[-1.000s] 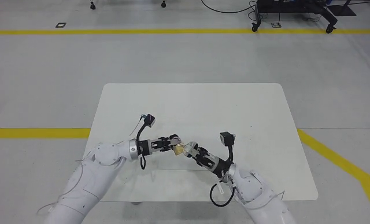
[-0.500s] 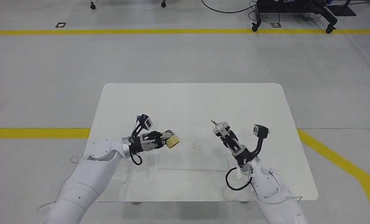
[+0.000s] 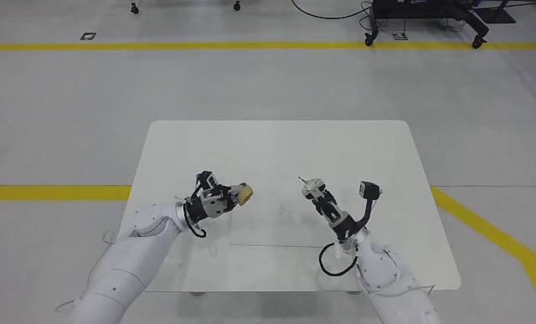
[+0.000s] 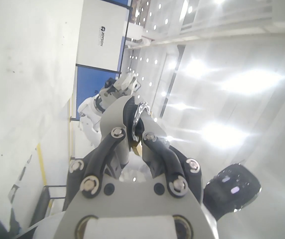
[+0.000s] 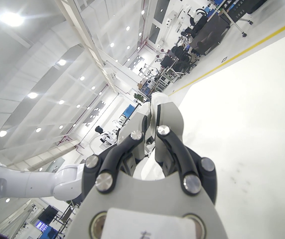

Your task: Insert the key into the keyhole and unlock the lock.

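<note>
My left gripper [image 3: 234,197] is over the table's front left, shut on a brass padlock [image 3: 243,193]. In the left wrist view the padlock's steel shackle [image 4: 140,114] and a bit of brass body [image 4: 135,148] show between the shut fingers of the left gripper [image 4: 138,121]. My right gripper [image 3: 313,189] is a short way to the right of it, tilted upward and shut. A small thin key [image 3: 303,181] sticks out of its tip. In the right wrist view the right gripper [image 5: 153,112] is pressed shut, with the key mostly hidden. Lock and key are apart.
The white table [image 3: 276,140] carries nothing else. Yellow floor lines [image 3: 59,192] run past it on both sides. Wheeled carts [image 3: 427,14] stand far behind the table.
A second ago the two grippers met near the table's front middle, key against lock. They have since drawn apart, the left going left, the right going right, both tilting upward.
</note>
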Controlling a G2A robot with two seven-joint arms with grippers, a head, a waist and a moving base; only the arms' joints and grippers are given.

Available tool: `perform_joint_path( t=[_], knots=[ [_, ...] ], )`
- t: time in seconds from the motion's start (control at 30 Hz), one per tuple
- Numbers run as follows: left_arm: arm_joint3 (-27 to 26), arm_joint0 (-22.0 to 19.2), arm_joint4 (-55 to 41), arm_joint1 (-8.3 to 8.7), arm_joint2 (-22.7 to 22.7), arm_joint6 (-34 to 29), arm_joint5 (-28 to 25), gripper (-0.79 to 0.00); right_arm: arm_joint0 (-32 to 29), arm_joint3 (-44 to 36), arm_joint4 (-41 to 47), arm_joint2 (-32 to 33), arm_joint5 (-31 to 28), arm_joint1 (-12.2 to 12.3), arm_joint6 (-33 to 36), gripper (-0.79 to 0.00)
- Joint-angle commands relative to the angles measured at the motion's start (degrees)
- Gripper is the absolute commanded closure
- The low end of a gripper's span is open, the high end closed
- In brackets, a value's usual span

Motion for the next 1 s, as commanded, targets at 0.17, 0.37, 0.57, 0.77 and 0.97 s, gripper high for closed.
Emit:
perform_joint_path(
  t=[0.17, 0.37, 0.57, 0.77, 0.97],
  knots=[
    [1.4, -2.99, 5.44, -1.32, 3.49, 6.96, 6.46, 0.0, -1.67, -1.09, -0.71, -1.3, 7.67, -0.46, 0.82, 0.0],
    [2.25, -3.95, 7.95, -2.2, 4.84, 8.23, 4.02, 0.0, -2.82, -3.02, 7.17, -2.36, 14.13, -0.69, 8.48, 0.0],
    [3.31, -4.72, 11.19, -2.87, 5.51, 10.77, -0.29, 0.0, -3.45, -4.79, 12.57, -2.72, 17.56, -0.89, 12.55, 0.0],
    [3.83, -4.83, 11.15, -3.71, 5.51, 14.25, -1.61, 0.0, -4.02, -5.51, 9.27, -4.03, 17.93, -1.47, 7.23, 0.0],
    [3.78, -4.61, 9.56, -4.26, 4.49, 16.42, -2.18, 0.0, -3.81, -5.26, 7.74, -5.59, 17.9, -2.2, 3.46, 0.0]
  ],
)
